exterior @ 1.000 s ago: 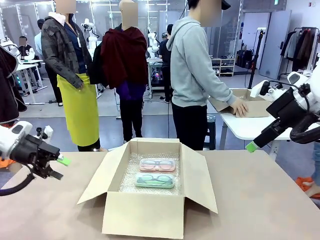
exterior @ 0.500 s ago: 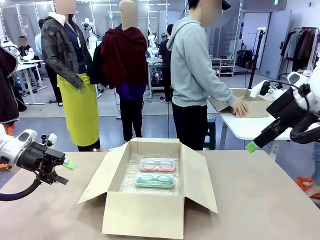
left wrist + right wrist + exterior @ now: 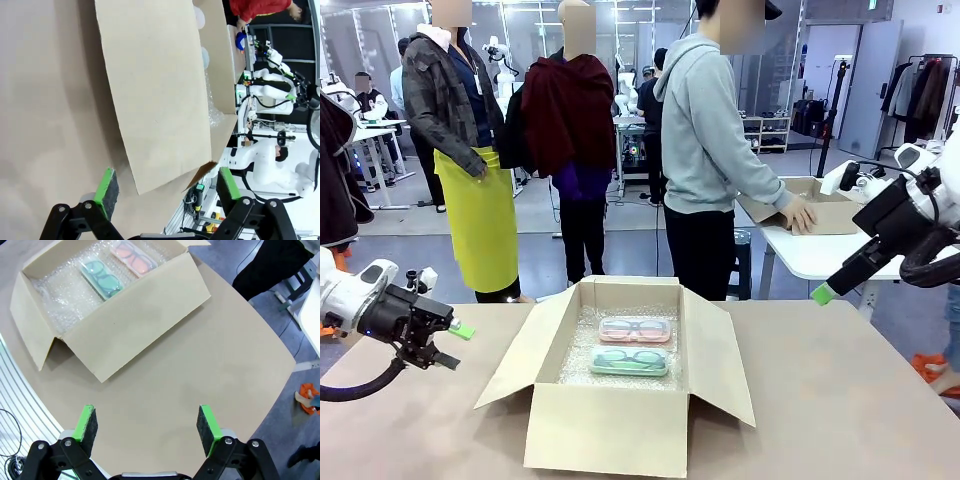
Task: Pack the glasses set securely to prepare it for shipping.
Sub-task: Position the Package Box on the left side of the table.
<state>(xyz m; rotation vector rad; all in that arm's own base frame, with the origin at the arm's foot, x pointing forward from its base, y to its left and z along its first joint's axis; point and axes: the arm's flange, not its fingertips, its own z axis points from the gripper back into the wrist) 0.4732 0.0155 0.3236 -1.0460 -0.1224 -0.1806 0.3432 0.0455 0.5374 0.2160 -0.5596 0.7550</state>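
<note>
Glasses set [image 3: 631, 345]: you have two cases, a pink-based case [image 3: 634, 329] toward the far wall and a mint-green-based case [image 3: 629, 361] just beside it on the near side, both lying flat on the bubble wrap [image 3: 585, 352] that lines the floor of the one open cardboard box [image 3: 610, 425] in the middle of the table [image 3: 840, 400]. Judge them as light, rigid little shells with clear lids that will likely be slick and easy to scuff, and the spectacles inside are fragile, so don't squeeze hard. If you must move one, take it across its short width near the middle, pads on the long side walls rather than on the lid. All four box flaps stand open; they are thin, stiff card that should fold along their creases, best pushed near a free edge. Your left gripper [image 3: 448, 343] hangs spread and empty off the box's left flap, above the table, fingers [image 3: 106, 186] well apart in its wrist view. Your right gripper [image 3: 145, 425] is likewise spread wide, holding nothing, raised high to the right of the box.
</note>
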